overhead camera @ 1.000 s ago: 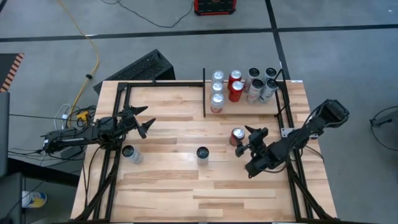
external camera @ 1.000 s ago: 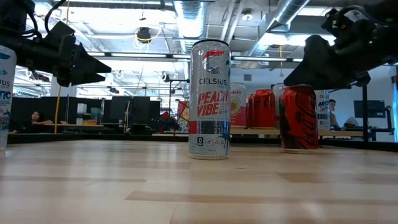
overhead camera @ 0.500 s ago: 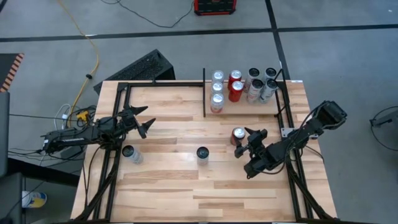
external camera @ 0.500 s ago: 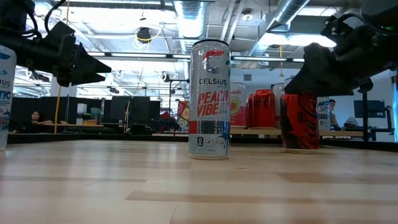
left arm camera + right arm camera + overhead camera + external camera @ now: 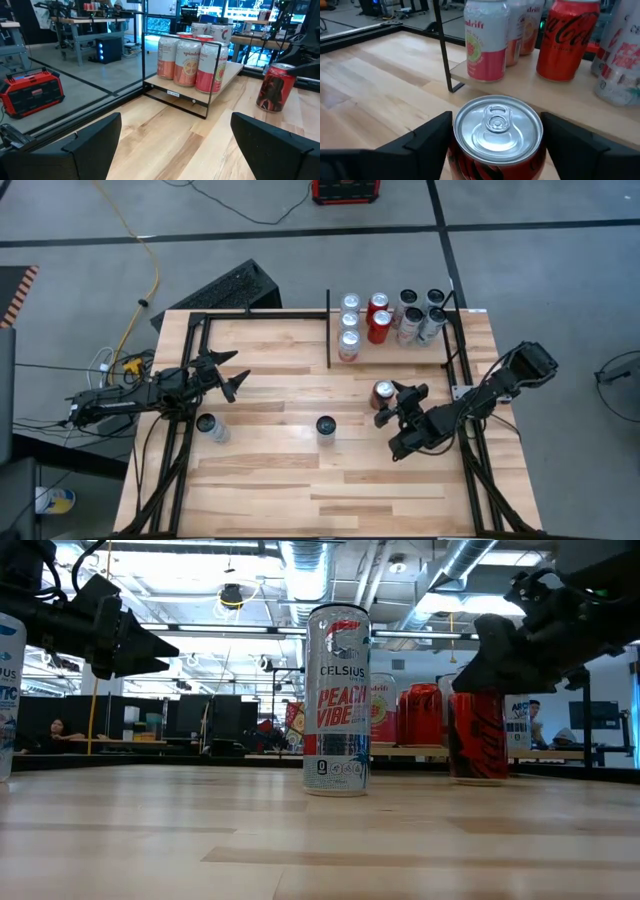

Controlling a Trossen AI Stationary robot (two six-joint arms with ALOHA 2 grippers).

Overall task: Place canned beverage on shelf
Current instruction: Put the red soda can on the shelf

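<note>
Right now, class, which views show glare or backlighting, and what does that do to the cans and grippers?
Low view: bright ceiling lights behind leave the right gripper a dark silhouette over the red can; the Celsius can reads clearly. Right wrist view: the red can's lid gleams with soft reflection. High view: even light, faint shadows on the table.

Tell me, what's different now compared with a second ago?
The right end effector has slid in around the red can, its fingers now flanking the can's sides and narrowing; whether they grip it yet is unclear. The can has shifted slightly toward the shelf. The left end effector, the Celsius can and the shelf cans stayed put.
</note>
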